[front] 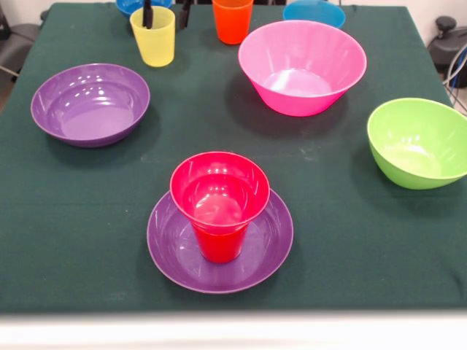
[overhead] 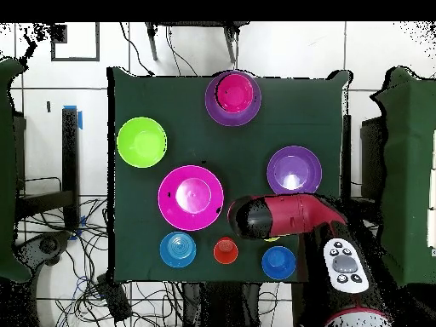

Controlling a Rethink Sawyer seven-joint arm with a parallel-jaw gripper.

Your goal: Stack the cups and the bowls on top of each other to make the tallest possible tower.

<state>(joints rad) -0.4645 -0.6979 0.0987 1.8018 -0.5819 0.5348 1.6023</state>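
Note:
A wide shallow purple bowl sits near the table's front edge and is the base of the tower. A red cup stands upright in it, and a small crimson bowl rests on the cup. My gripper shows only as two black fingertips at the top edge. It is open. One fingertip hangs at the mouth of the yellow cup; the other hangs to the right of that cup. The orange cup stands just right of it. In the overhead view the arm hides the gripper.
A second purple bowl lies at the left. The big pink bowl is right of centre. The lime green bowl is at the right edge. The dark blue bowl and the light blue bowl sit along the far edge.

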